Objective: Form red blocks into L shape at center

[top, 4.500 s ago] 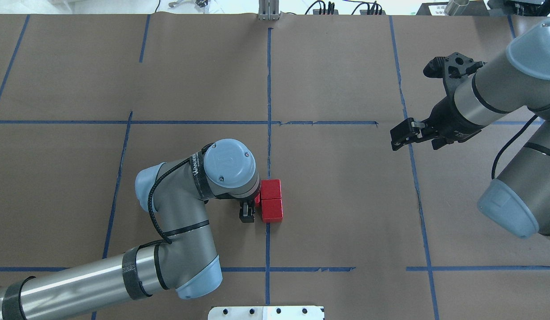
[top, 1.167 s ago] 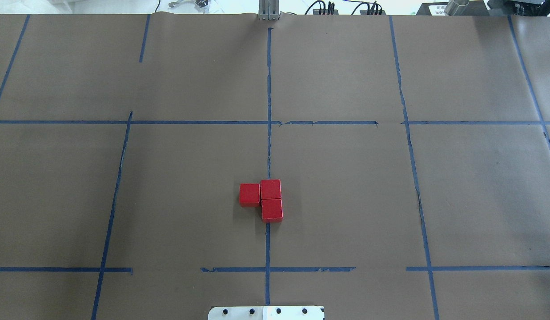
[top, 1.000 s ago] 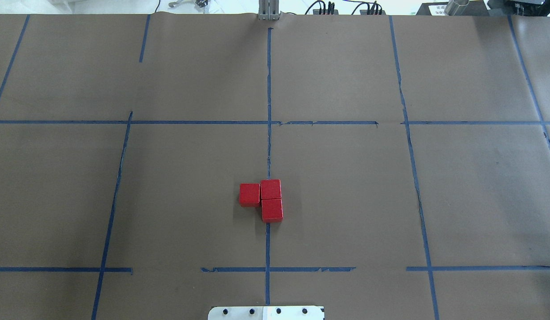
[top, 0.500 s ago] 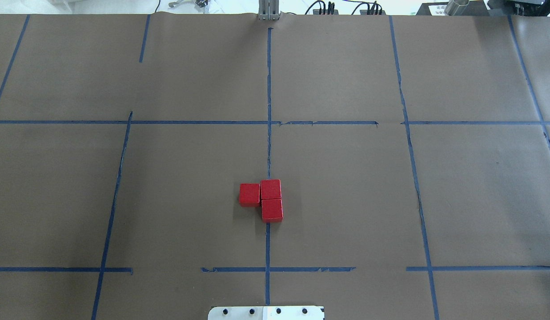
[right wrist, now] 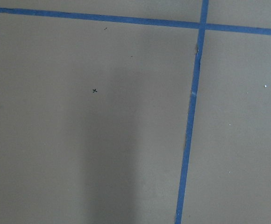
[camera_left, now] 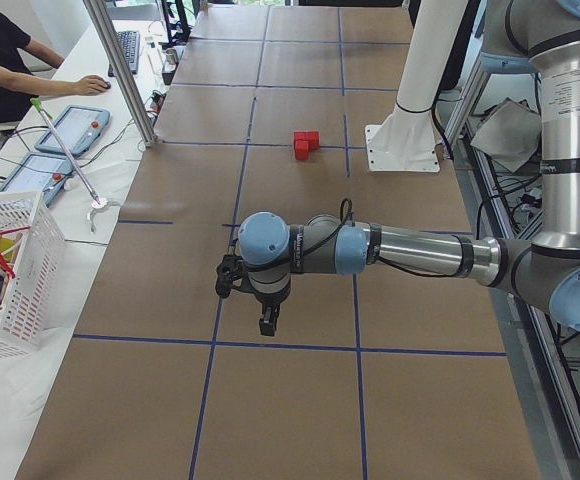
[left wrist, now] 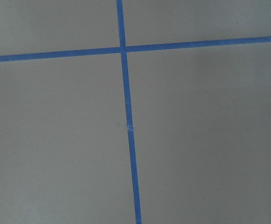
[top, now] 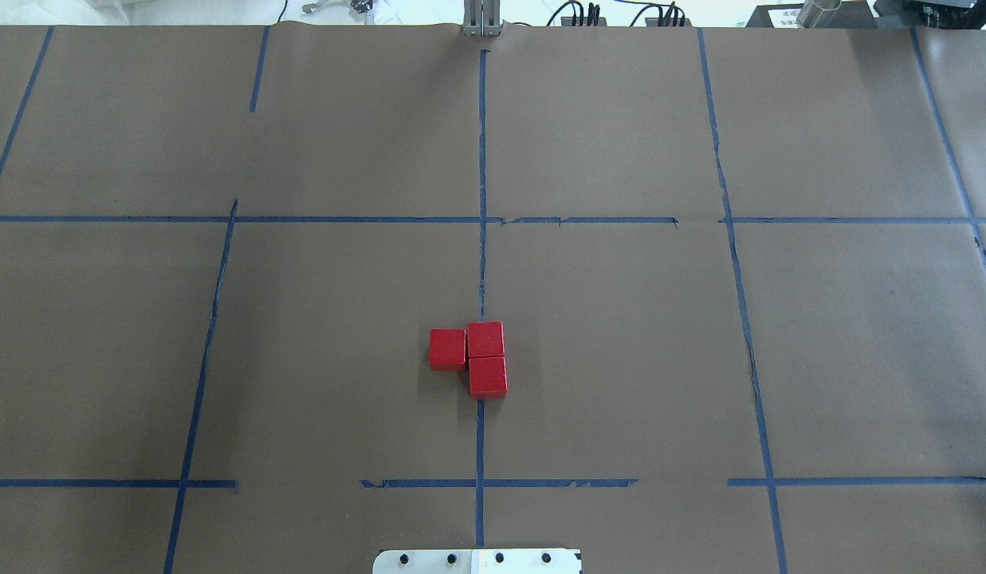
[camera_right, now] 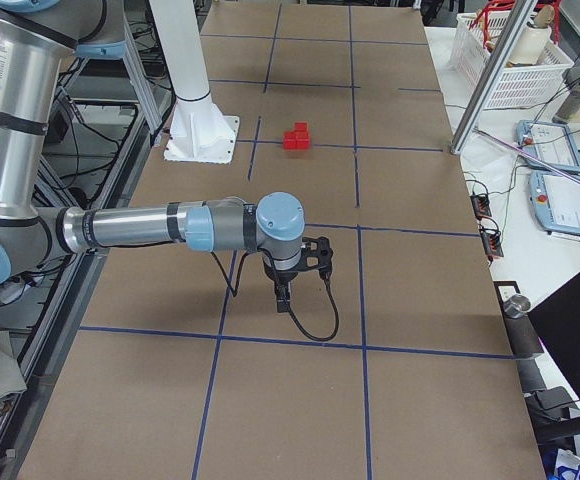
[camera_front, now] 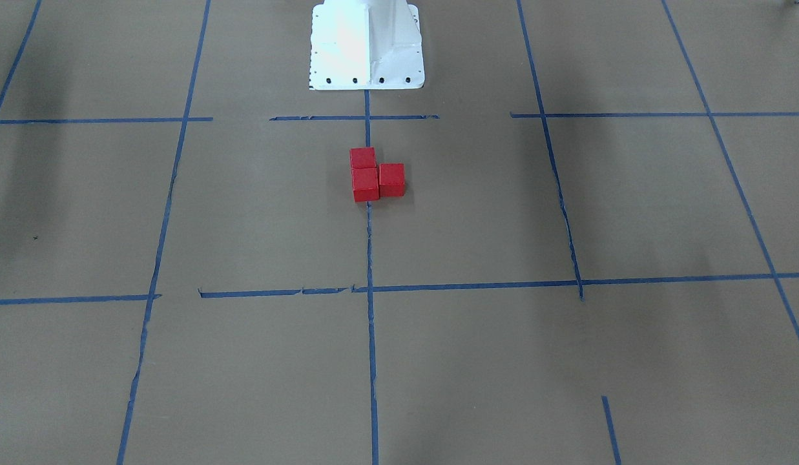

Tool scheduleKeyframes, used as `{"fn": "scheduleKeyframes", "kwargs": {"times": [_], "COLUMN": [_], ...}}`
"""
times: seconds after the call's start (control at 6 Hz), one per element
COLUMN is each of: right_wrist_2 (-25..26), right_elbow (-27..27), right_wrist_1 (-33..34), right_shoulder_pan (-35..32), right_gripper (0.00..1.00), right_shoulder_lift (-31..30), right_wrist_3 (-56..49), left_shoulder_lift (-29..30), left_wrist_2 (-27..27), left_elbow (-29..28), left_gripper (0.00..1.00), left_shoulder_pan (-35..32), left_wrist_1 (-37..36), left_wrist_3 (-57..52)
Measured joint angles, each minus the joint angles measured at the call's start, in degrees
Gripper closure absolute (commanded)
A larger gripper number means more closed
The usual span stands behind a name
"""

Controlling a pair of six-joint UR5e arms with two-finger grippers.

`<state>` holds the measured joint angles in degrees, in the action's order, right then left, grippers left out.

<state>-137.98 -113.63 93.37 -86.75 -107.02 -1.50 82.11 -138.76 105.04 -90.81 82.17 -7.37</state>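
Red blocks (top: 486, 341) touch; end effectors (camera_left: 267, 324) indistinct.

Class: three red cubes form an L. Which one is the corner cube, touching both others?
The red cube farthest from the robot's base. It adjoins both; the left cube and the nearest cube adjoin only it.

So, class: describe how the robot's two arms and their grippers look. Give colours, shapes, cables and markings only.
The left arm and right arm match: round silver-grey tubes, pale blue joint caps, black bands. The left gripper and right gripper are small and black. A thin black cable loops by each wrist. Small print on the left arm is unreadable.
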Motion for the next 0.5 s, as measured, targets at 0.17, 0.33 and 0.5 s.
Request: {"fn": "scheduleKeyframes", "kwargs": {"times": [0.17, 0.33, 0.5], "right_wrist_2": [0.1, 0.4, 0.7], "right_elbow": [-0.2, 0.8, 2.4], "right_wrist_1": [-0.1, -0.2, -1.0], "right_shoulder_pan": [0.0, 0.0, 0.1], "right_gripper": [0.0, 0.0, 0.0], "right_shoulder_lift": [-0.3, -0.2, 0.0], "right_wrist_3": [-0.1, -0.3, -0.6], "left_shoulder_lift": [0.1, 0.0, 0.0], "left_wrist_2": [0.1, 0.1, 0.3], "left_elbow": [-0.2, -0.7, -1.6], "left_gripper": [0.0, 0.0, 0.0], "left_shoulder_pan": [0.0, 0.0, 0.0], "left_wrist_1": [0.0, 0.0, 0.0], "left_wrist_3": [0.0, 0.0, 0.0]}}
